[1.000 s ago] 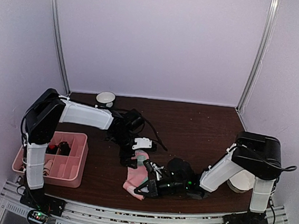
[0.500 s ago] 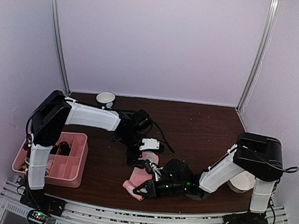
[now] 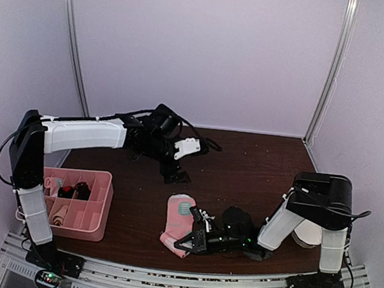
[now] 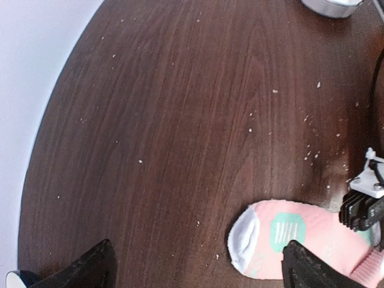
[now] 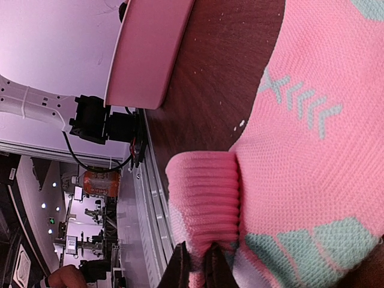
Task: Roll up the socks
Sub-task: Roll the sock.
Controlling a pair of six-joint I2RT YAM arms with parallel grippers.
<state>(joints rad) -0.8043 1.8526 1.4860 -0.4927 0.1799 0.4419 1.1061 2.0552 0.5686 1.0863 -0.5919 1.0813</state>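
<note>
A pink sock with mint-green patches lies on the table near the front middle; its pale toe end shows in the left wrist view. My right gripper lies low at the sock's near end, shut on its ribbed pink cuff, which is folded over. My left gripper is raised over the back middle of the table, open and empty, well away from the sock. The argyle pair is not in view on the table.
A pink divided tray holding small items stands at the front left. A white bowl-like object sits by the right arm's base. The table's front rail runs just near the sock.
My left gripper has lifted back and away toward the table's rear. The small white bowl at the back is now hidden. The right gripper stays on the cuff.
</note>
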